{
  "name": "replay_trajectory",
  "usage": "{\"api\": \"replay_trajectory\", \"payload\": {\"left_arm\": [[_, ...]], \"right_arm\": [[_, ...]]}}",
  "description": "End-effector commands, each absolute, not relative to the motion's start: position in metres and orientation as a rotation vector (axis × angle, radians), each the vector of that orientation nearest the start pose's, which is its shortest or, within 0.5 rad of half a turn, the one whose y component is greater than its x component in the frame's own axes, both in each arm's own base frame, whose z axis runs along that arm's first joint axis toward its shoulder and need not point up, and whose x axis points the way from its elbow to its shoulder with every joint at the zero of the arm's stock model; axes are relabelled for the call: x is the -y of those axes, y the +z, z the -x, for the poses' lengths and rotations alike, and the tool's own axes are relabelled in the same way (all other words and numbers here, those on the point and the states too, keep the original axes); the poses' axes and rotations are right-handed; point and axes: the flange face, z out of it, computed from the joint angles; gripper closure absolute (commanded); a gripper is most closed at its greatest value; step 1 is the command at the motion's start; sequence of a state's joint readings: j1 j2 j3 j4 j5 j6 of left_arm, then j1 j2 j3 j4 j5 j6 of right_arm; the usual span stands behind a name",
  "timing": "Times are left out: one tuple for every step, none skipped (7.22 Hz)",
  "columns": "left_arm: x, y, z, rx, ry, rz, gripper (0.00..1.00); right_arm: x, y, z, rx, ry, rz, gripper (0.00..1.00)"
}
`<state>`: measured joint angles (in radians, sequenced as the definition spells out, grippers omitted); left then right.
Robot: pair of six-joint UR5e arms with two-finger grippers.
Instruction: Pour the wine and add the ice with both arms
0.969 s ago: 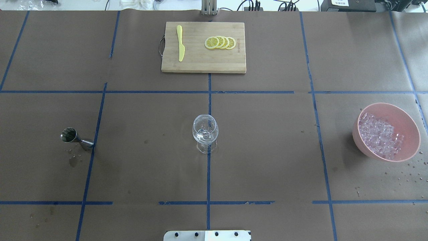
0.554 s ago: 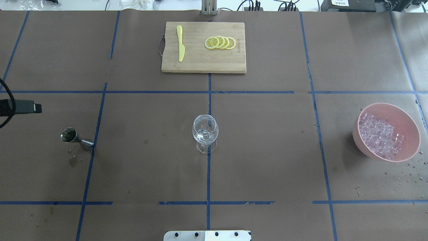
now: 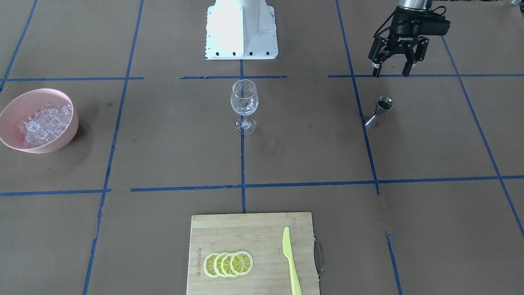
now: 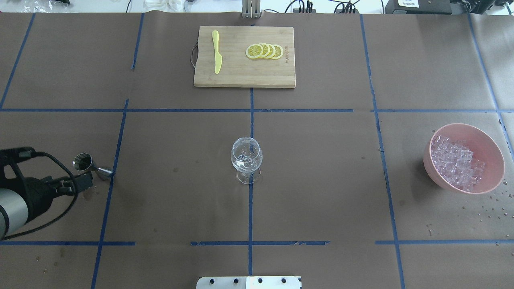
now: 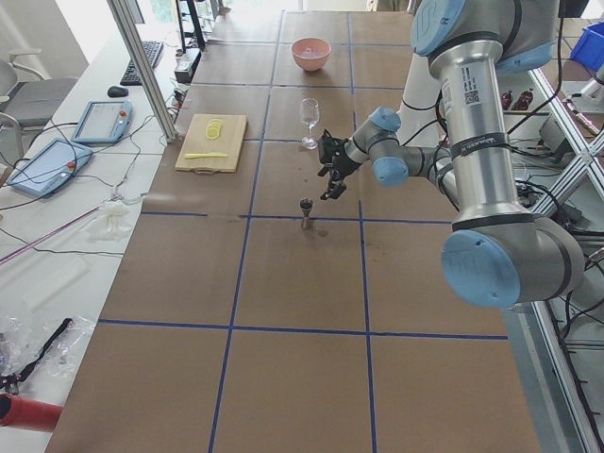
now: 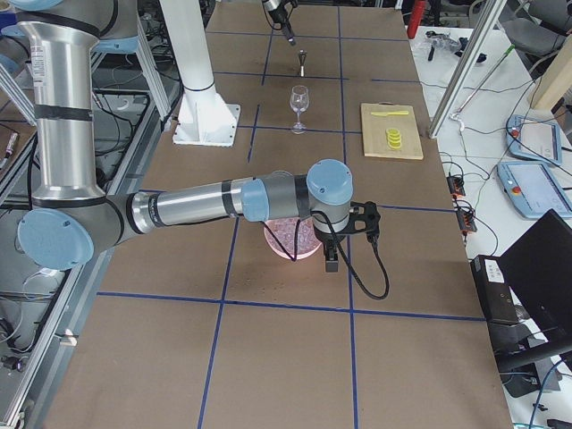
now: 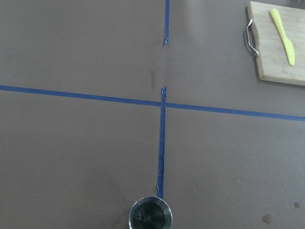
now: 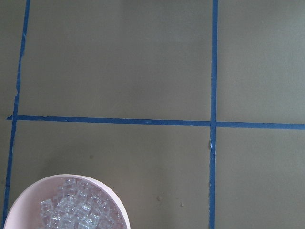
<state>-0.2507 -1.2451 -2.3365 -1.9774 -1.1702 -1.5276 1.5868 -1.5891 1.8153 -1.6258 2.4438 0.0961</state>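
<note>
Over the counter (image 3: 163, 143), by the jigger (image 3: 380, 110) | left gripper (image 3: 390, 74): fingers (image 3: 406, 69) spread, empty | right gripper (image 6: 330, 261) near bowl (image 4: 431, 164) of ice (image 4: 457, 162): fingers spread

— What sort of place is it?
— A robotics lab. Two arms (image 5: 477, 113) stand at a long desk (image 5: 283, 283) papered brown and gridded with blue tape (image 4: 250, 208).
— Anything else?
— Teach pendants (image 5: 99, 121), loose cables (image 4: 302, 6) and aluminium posts (image 5: 142, 66) sit along the desk's edge.
</note>
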Motion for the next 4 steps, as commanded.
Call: {"api": "replay_trajectory", "payload": {"left_arm": [[0.217, 0.400, -0.336, -0.703, -0.415, -0.619, 0.00], [0.220, 0.416, -0.346, -0.650, -0.420, -0.700, 0.00], [0.227, 0.439, -0.363, -0.602, -0.431, -0.793, 0.00], [0.233, 0.462, -0.386, -0.581, -0.480, -0.848, 0.00]], "right_arm": [[0.483, 0.529, -0.048, 0.884, 0.055, -0.107, 0.00], [0.483, 0.523, -0.043, 0.888, 0.069, -0.100, 0.00], [0.483, 0.518, -0.038, 0.892, 0.088, -0.089, 0.00], [0.483, 0.518, -0.036, 0.892, 0.094, -0.083, 0.00]]}}
